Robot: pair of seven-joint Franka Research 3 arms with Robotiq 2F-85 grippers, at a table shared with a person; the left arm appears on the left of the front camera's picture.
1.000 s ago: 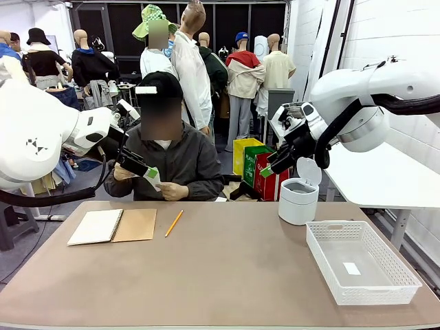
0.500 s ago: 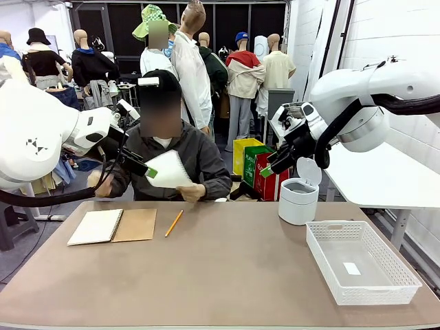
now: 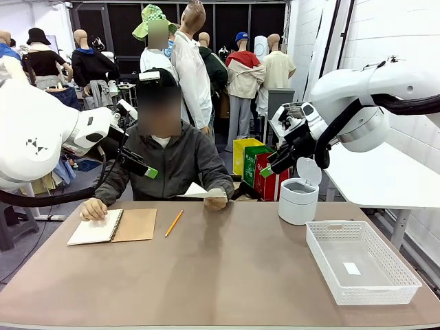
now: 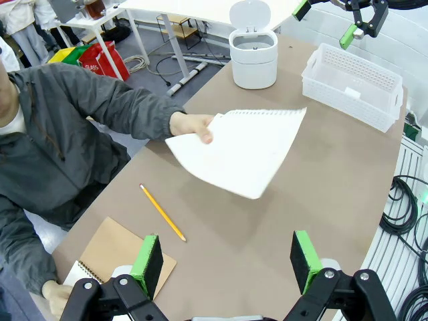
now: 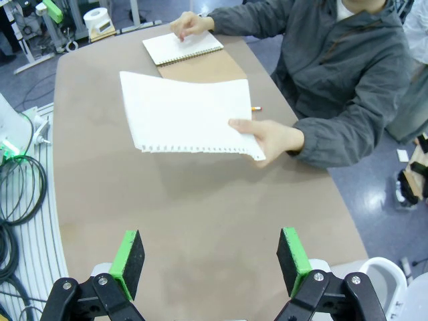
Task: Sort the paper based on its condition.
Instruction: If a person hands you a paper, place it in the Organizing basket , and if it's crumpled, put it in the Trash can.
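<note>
We see the left gripper (image 4: pixel 226 257) and right gripper (image 5: pixel 210 264) wide open, empty. The paper (image 4: pixel 241 150), edge-on from the front, reads flat and smooth in the wrist views, pinched in a person's hand (image 5: pixel 267 137) above the worktop (image 3: pixel 227 275) at its 12 o'clock edge.

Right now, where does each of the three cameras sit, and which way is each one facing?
Front view: fixed between the arms, facing across the table at the person; left arm and right arm show.
Left wrist view: on the left arm, looking down past its open left fingers at the paper in the person's hand.
Right wrist view: on the right arm, looking down past its open right fingers at the same paper.
Shared: paper and notebook.
</note>
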